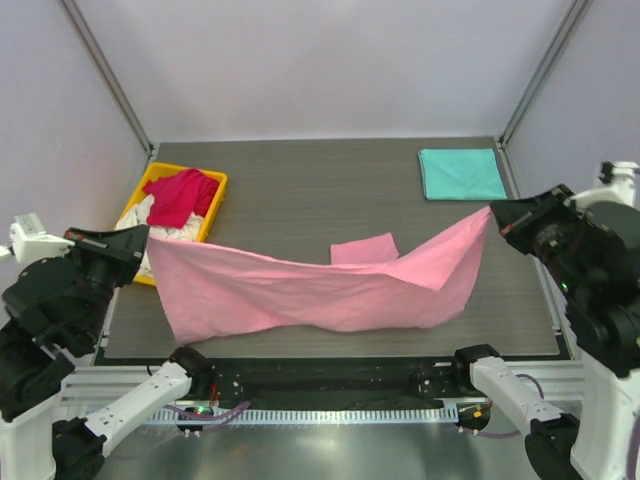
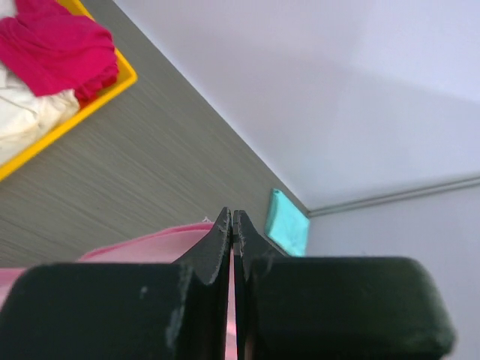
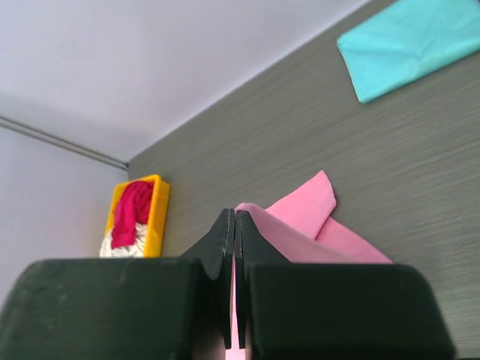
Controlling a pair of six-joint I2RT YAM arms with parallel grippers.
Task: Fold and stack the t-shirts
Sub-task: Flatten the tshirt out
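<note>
The light pink t-shirt (image 1: 310,290) hangs stretched between both grippers above the table, sagging in the middle, with a sleeve (image 1: 364,249) lying on the table behind it. My left gripper (image 1: 142,240) is shut on its left corner; pink cloth shows between the jaws in the left wrist view (image 2: 232,225). My right gripper (image 1: 496,215) is shut on its right corner, and the shirt (image 3: 300,225) drapes from the jaws (image 3: 235,221). The teal shirt (image 1: 461,173) lies folded at the back right. The crimson shirt (image 1: 182,195) and cream shirt (image 1: 170,228) lie in the yellow bin.
The yellow plastic bin (image 1: 218,196) stands at the back left of the grey table (image 1: 300,190). White walls enclose the table at the back and sides, with metal frame posts at the corners. Both arm bases sit along the near edge.
</note>
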